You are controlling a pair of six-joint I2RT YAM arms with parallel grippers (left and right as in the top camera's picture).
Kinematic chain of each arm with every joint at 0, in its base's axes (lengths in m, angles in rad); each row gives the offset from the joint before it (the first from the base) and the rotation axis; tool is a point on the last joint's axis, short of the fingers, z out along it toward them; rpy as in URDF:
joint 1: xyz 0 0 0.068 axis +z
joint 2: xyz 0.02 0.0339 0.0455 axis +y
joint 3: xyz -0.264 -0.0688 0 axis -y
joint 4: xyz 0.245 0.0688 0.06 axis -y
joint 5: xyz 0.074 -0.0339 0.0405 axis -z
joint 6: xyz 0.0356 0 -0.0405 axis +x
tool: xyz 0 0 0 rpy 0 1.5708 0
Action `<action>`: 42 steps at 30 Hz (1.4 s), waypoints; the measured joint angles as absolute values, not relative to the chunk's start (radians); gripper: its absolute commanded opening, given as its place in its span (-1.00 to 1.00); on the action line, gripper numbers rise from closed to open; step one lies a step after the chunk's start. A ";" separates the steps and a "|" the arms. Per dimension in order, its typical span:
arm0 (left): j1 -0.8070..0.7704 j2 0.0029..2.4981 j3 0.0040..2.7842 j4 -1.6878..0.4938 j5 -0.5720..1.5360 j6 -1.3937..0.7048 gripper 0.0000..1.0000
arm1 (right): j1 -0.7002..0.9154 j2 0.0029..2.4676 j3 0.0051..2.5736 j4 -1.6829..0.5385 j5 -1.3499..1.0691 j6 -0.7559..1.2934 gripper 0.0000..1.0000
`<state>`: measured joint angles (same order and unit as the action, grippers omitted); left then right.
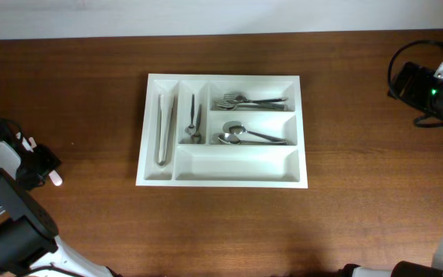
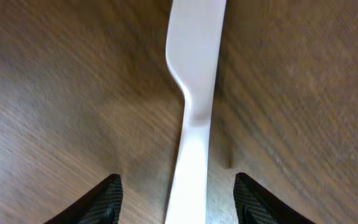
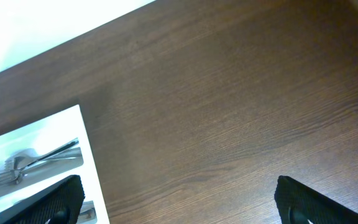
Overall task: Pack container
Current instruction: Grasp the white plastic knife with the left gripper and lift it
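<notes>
Only overhead shows tongs [image 1: 164,129] in the container [image 1: 237,183].

Open table [image 1: 360,115] surrounds the container [image 1: 237,164]; tongs [image 1: 164,127] and cutlery [image 1: 241,136] fill all compartments but the bottom one.

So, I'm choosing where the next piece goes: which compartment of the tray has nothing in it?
The widest compartment, lowest in the overhead view of the tray. The other four hold tongs, small utensils, forks and spoons.
</notes>
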<state>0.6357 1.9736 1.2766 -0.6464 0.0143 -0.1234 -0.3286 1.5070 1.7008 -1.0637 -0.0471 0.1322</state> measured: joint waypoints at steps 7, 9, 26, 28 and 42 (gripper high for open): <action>0.635 2.012 1.299 -0.604 0.000 -0.120 0.18 | -0.329 1.507 1.701 -1.064 -0.047 0.133 0.98; 0.635 2.020 1.307 -0.595 -0.004 -0.119 0.18 | -0.329 1.507 1.701 -1.064 -0.047 0.133 0.97; 0.637 2.042 1.334 -0.603 -0.025 -0.105 -0.88 | -0.329 1.507 1.701 -1.064 -0.047 0.132 0.97; 0.637 2.042 1.336 -0.608 -0.019 -0.103 -0.94 | -0.329 1.507 1.701 -1.064 -0.047 0.132 0.97; 0.635 2.081 1.438 -0.829 0.032 -0.100 -0.96 | -0.329 1.507 1.701 -1.064 -0.047 0.131 0.97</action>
